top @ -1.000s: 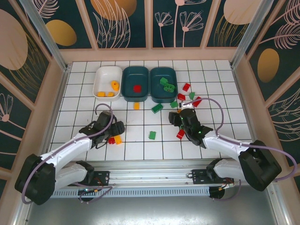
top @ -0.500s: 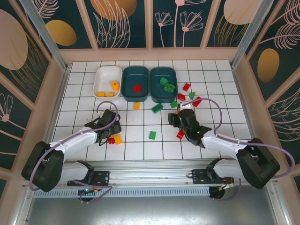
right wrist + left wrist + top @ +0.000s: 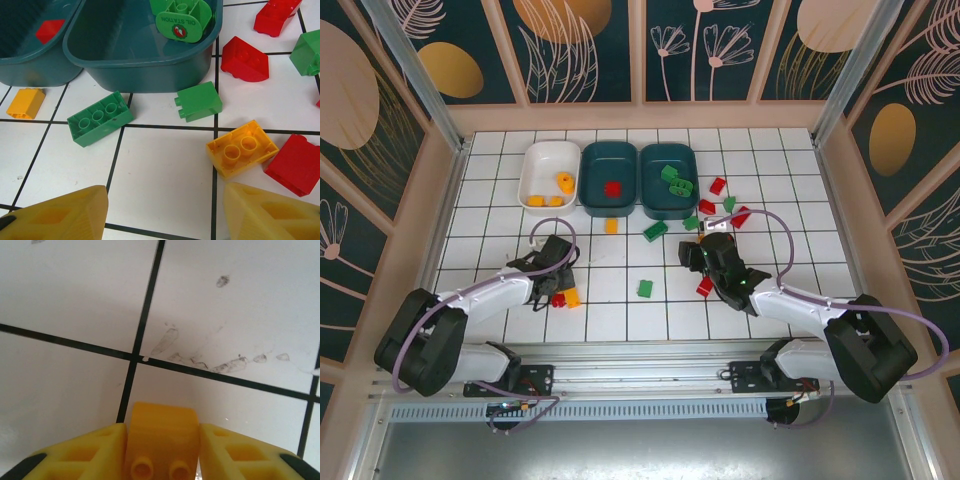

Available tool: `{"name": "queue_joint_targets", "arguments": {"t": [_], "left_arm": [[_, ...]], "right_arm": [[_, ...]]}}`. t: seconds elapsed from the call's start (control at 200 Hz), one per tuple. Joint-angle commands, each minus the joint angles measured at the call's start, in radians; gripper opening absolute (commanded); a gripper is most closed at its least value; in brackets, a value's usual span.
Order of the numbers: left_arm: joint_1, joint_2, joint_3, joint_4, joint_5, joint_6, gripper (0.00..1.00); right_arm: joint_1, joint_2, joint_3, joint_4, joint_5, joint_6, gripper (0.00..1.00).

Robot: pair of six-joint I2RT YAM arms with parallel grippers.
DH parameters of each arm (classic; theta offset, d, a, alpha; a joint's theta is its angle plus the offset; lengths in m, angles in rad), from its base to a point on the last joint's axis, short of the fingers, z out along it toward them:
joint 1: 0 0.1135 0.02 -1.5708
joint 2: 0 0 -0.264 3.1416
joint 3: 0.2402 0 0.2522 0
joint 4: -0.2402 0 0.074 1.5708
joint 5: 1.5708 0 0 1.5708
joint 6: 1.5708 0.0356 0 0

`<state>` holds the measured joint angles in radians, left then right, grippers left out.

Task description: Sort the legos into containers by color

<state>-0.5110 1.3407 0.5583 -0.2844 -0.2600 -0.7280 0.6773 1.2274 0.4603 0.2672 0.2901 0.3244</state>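
1. The white tiled table (image 3: 790, 150), walled by dark floral panels, carries three trays along its far side: a white tray (image 3: 542, 165) with yellow bricks in it, a middle teal tray (image 3: 605, 160) with a red one, and a right teal tray (image 3: 658, 200) with greens.
2. Your left gripper (image 3: 161, 452) is clamped on a yellow brick (image 3: 161, 427), studs facing the wrist camera.
3. The white tray lies near, almost straight up the table from that gripper, and the left arm is the closer one. I judge the drop a short forward reach.
4. Your right gripper (image 3: 164, 200) is spread wide and holds nothing. A loose yellow brick (image 3: 242, 148) lies just ahead, toward its right finger, long axis skewed to the gap.
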Motion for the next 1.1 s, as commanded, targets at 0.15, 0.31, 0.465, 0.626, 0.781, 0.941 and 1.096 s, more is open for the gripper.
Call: {"name": "queue_joint_targets", "arguments": {"t": [0.15, 0.31, 0.465, 0.626, 0.781, 0.941, 1.096], "left_arm": [[-0.002, 0.021, 0.036, -0.011, -0.032, 0.028, 0.32], [-0.003, 0.009, 0.117, -0.025, -0.071, 0.049, 0.27], [0.021, 0.050, 0.292, -0.015, -0.102, 0.152, 0.27], [0.188, 0.181, 0.572, -0.006, -0.019, 0.215, 0.25], [0.318, 0.460, 0.854, -0.069, 0.057, 0.241, 0.21], [0.364, 0.707, 1.112, -0.154, 0.082, 0.241, 0.19], [0.386, 0.844, 1.256, -0.198, 0.119, 0.220, 0.28]], "right_arm": [[0.011, 0.012, 0.019, 0.041, 0.027, 0.004, 0.62], [0.011, 0.014, 0.019, 0.043, 0.027, 0.004, 0.62], [0.011, 0.018, 0.017, 0.048, 0.025, 0.007, 0.62], [0.019, 0.030, 0.021, 0.049, 0.027, 0.005, 0.61], [0.028, 0.020, 0.020, 0.043, 0.041, 0.001, 0.61], [0.031, 0.000, 0.016, 0.037, 0.056, -0.004, 0.61], [0.037, 0.001, 0.014, 0.039, 0.055, -0.014, 0.61]]}}
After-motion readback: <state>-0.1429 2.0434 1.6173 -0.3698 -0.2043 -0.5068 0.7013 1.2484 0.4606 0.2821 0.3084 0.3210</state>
